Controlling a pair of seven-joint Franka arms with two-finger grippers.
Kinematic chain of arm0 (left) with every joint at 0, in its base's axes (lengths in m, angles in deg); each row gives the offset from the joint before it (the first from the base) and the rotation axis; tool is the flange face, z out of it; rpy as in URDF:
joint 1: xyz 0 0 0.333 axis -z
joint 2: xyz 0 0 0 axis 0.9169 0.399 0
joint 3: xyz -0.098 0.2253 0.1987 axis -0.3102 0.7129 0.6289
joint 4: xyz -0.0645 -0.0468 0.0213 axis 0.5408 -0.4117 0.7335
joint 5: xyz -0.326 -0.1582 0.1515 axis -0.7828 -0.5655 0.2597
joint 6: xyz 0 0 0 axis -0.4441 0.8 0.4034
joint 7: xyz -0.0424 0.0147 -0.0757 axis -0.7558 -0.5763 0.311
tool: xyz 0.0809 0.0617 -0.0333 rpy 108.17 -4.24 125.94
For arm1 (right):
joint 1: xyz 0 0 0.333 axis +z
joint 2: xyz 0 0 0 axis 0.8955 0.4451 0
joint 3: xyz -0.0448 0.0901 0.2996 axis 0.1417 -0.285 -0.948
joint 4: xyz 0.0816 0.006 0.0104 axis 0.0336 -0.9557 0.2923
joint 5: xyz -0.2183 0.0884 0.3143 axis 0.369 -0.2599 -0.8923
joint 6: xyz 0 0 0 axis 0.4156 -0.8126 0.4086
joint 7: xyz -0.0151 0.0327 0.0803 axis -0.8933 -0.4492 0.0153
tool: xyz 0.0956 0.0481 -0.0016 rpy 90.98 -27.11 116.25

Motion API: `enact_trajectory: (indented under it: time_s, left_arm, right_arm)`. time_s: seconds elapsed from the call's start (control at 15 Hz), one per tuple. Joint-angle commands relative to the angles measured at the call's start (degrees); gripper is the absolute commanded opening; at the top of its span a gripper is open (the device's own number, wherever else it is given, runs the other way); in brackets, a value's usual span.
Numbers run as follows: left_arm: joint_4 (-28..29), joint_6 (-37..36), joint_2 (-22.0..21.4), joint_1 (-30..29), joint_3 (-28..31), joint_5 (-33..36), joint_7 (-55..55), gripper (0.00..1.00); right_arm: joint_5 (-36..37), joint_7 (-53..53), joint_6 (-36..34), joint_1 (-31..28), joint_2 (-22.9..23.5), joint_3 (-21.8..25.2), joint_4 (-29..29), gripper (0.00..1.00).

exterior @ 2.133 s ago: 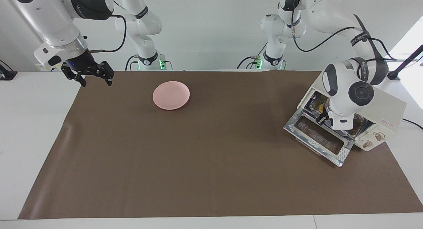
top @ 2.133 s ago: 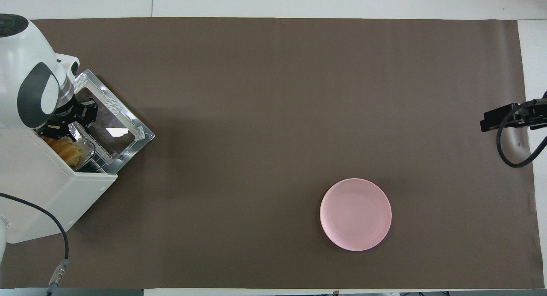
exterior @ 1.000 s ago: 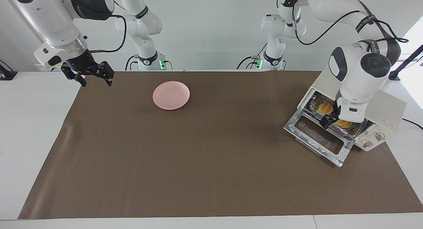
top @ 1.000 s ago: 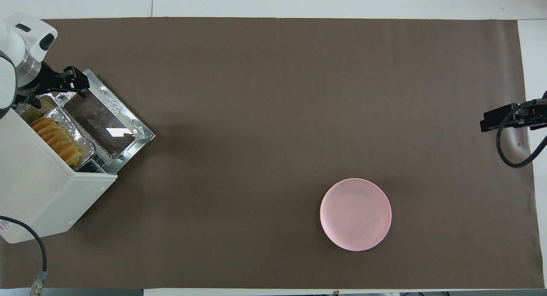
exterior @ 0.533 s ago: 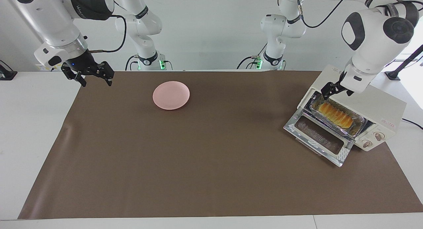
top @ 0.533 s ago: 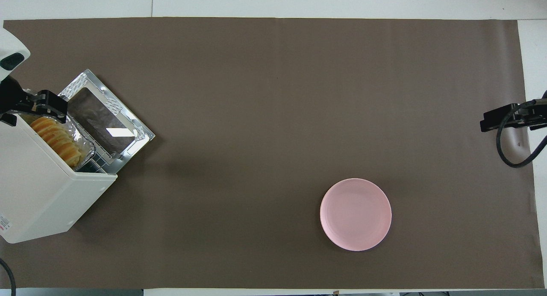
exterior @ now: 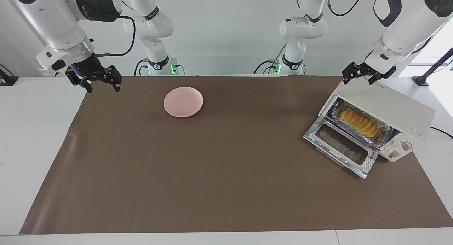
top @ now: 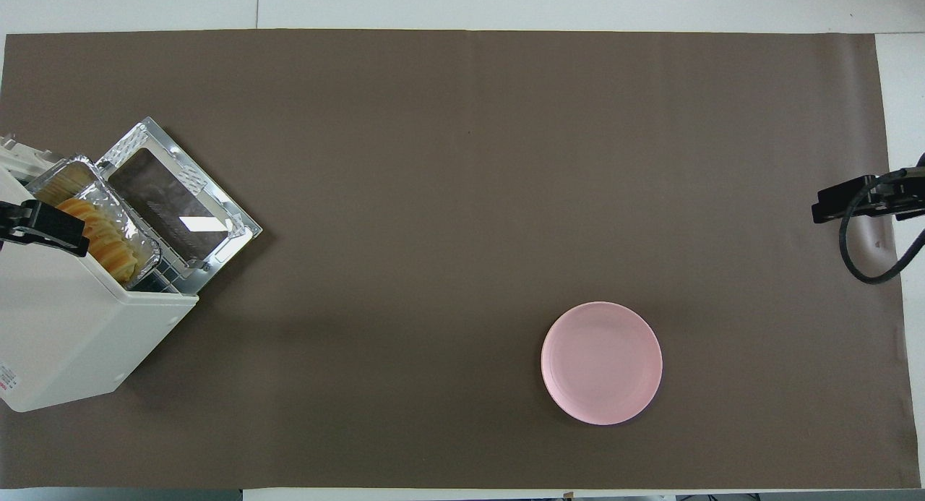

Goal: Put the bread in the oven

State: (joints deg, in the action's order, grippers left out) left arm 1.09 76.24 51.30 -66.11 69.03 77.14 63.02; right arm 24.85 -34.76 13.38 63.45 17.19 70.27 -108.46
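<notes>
- Bread (exterior: pixel 358 121) lies in the foil tray (exterior: pixel 381 125) on the rack inside the oven (exterior: pixel 400 114), at the left arm's end of the tabletop (exterior: pixel 226 188); 9 o'clock edge of the overhead view.
- Oven door (exterior: pixel 341 147) is down, fully open.
- Left gripper (exterior: pixel 366 74) is raised over the oven top; jaws spread, empty.
- Right gripper (exterior: pixel 100 79) waits over the middle of the mat's edge at the right arm's end; jaws apart, empty.
- Pink plate (exterior: pixel 183 101) is bare, at about 5 o'clock in the overhead view, well apart from the oven.
</notes>
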Motion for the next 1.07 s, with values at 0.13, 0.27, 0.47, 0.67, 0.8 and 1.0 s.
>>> enact_trajectory:
  time_s: [0.13,0.27,0.47,0.67,0.8,1.0]
  left_arm:
    - [4.5,1.1,-3.5,-1.0,-0.8,-0.7,-0.6,1.0]
    - [4.2,1.8,-3.4,-1.0,-0.7,-0.7,-0.5,1.0]
    - [4.3,7.0,-3.0,-0.5,-0.8,-0.6,-0.6,1.0]
    - [3.3,3.7,-3.0,0.0,-0.9,-0.7,-0.7,1.0]
    - [2.9,3.6,-2.9,0.3,-1.2,-0.7,-0.7,1.0]
    - [3.0,4.1,-2.9,1.3,-1.1,-0.7,-0.7,1.0]
  right_arm:
    - [1.0,1.3,0.1,-0.1,-1.1,-0.1,-1.2,1.0]
    - [1.0,1.3,0.1,-0.1,-1.2,-0.1,-1.2,1.0]
    - [1.0,1.3,0.1,-0.1,-1.1,-0.1,-1.2,1.0]
    - [1.0,1.3,0.1,-0.1,-1.1,-0.1,-1.2,1.0]
    - [1.0,1.2,0.1,-0.1,-1.1,-0.1,-1.2,1.0]
    - [1.0,1.3,0.1,-0.1,-1.2,-0.1,-1.2,1.0]
